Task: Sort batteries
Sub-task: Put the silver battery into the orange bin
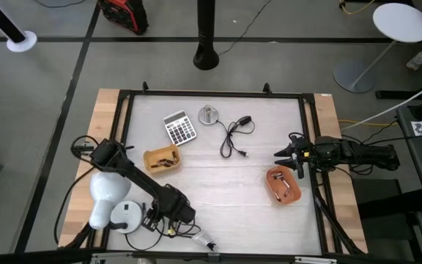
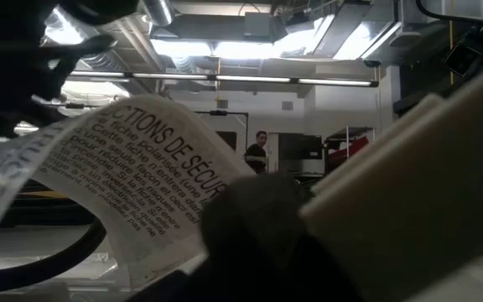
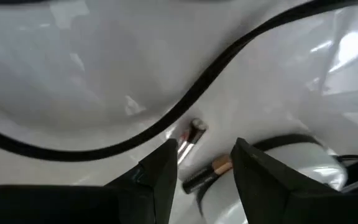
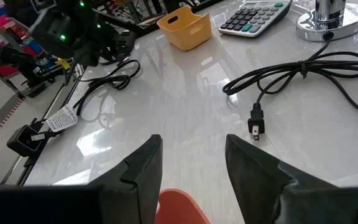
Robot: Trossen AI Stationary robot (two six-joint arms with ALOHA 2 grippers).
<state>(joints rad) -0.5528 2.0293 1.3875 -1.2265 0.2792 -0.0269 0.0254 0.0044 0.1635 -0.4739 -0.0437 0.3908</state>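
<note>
Two batteries lie on the white table top in the left wrist view: a silvery one [image 3: 189, 138] and a dark one with a copper end [image 3: 205, 173]. My left gripper [image 3: 205, 152] [image 1: 179, 213] is open near the table's near left, pointing steeply down, with one finger on either side of the dark battery and touching nothing that shows. More batteries lie in a yellow tray [image 1: 161, 159] and an orange tray [image 1: 283, 185]. My right gripper [image 4: 188, 152] [image 1: 288, 158] waits open at the right edge, above the orange tray [image 4: 176, 205].
A thin black cable [image 3: 197, 81] curves across the table just beyond the two batteries, and a white rounded object [image 3: 303, 162] lies beside them. A calculator [image 1: 179, 128], a silver disc [image 1: 209, 115] and a black plug cable [image 1: 234, 136] sit farther back. A printed label [image 2: 132, 176] blocks the low view.
</note>
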